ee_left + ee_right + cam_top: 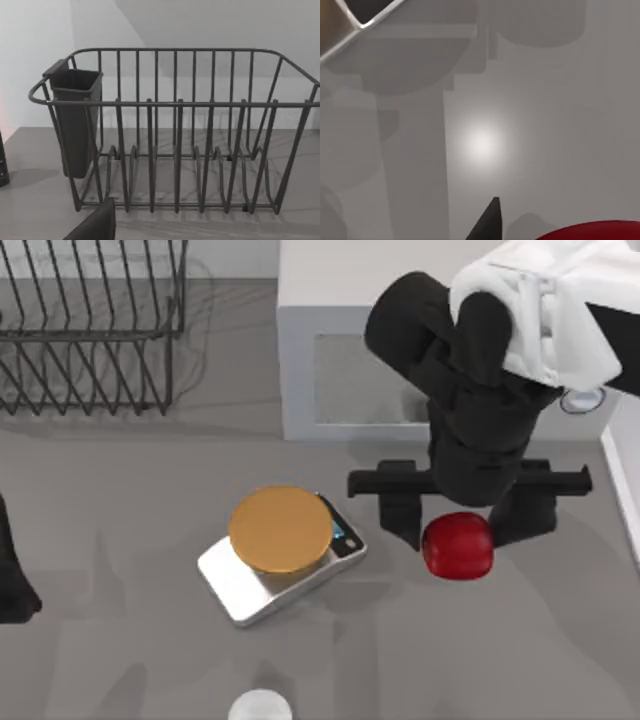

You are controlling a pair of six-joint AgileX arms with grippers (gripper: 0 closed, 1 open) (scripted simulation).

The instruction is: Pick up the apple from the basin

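Top view: apple between right hand fingers; scale beside.

- The apple is a small, glossy, dark red, roundish fruit.
- In the top view it sits on the right side of the table, to the right of the scale with the orange disc and well apart from it, in front of the white basin.
- In the right wrist view a red arc of the apple shows at the frame's edge.
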